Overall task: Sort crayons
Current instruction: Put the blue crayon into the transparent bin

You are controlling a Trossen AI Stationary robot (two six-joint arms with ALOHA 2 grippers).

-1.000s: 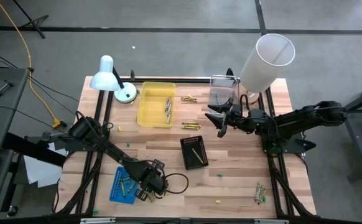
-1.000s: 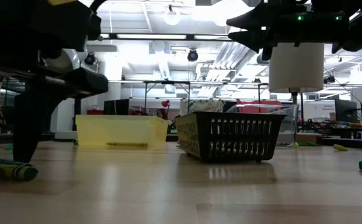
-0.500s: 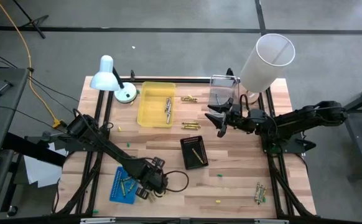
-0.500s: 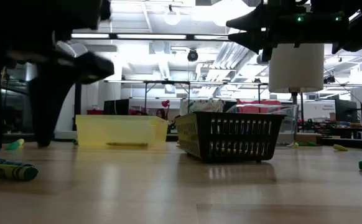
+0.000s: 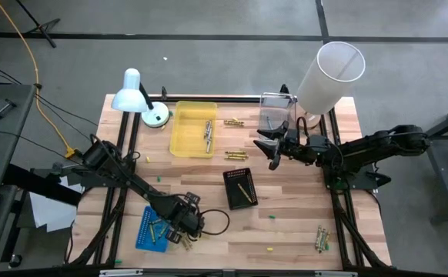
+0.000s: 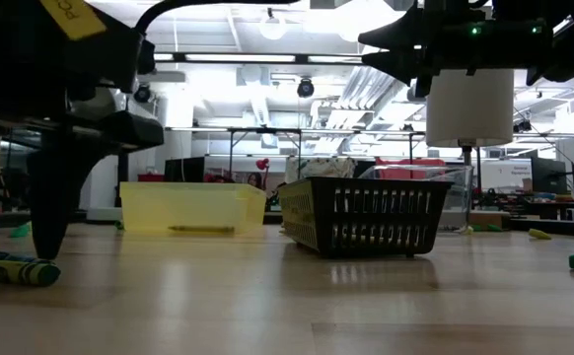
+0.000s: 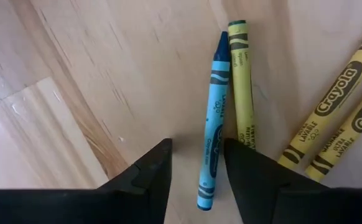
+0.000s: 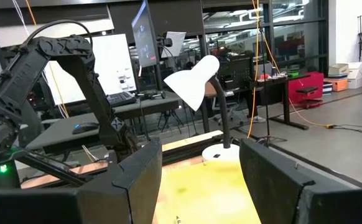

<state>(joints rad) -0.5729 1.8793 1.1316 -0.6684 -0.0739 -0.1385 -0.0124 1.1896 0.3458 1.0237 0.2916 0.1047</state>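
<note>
L gripper sits low at near-left of table beside blue tray, fingers apart w/ blue crayon lying lengthwise btwn tips, not clamped; R gripper, released, hovers well apart far-right.

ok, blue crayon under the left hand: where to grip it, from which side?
Grip the blue crayon mid-length on the paper wrap, coming straight down from above, judging by how it lies flat on the table. The left hand is open and already straddles its middle. A yellow-green crayon lies against one side, so that finger has little room and may nudge it.
</note>
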